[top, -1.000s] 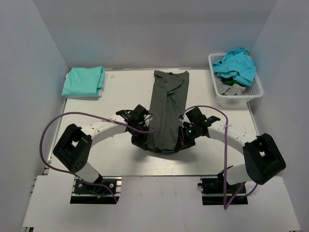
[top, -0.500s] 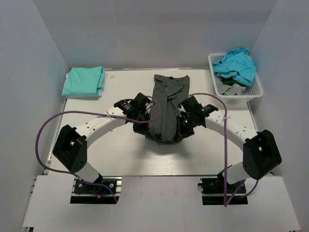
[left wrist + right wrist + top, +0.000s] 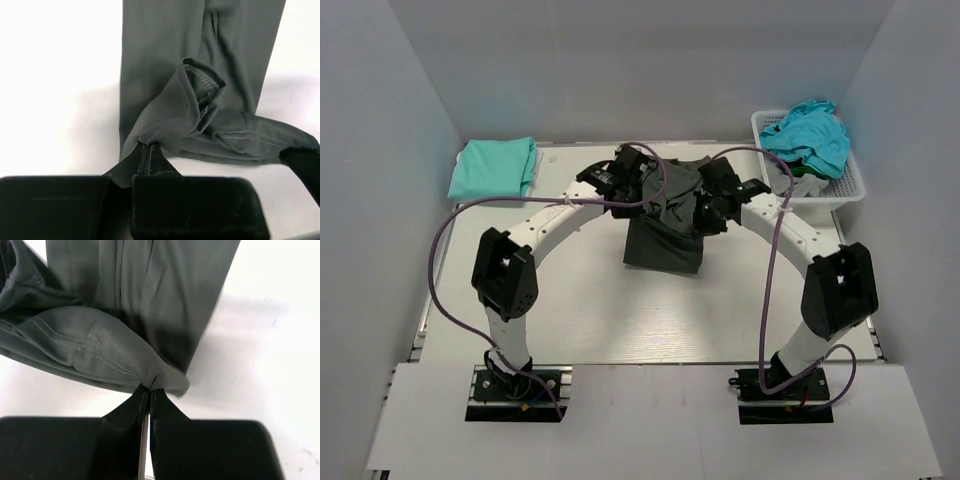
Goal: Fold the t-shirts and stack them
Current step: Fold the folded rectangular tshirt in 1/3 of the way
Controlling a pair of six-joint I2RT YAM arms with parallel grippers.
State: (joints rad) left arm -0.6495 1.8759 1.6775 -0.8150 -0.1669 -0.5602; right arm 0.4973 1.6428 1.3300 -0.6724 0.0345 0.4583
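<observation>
Bright even light, overexposed wrist views, soft shadows

dark shirt (image 3: 663,250) far end partly hidden under both arms from above, cut off by top edge in both wrist views. grey tee (image 3: 795,186) in basket (image 3: 820,197) mostly buried under turquoise tee (image 3: 808,135).

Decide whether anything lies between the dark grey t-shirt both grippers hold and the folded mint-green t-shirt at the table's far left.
Nothing loose does. The left gripper and right gripper are shut on the dark grey t-shirt; bare table separates it from the mint-green t-shirt. Only the left arm, with its own forearm, crosses that stretch.
</observation>
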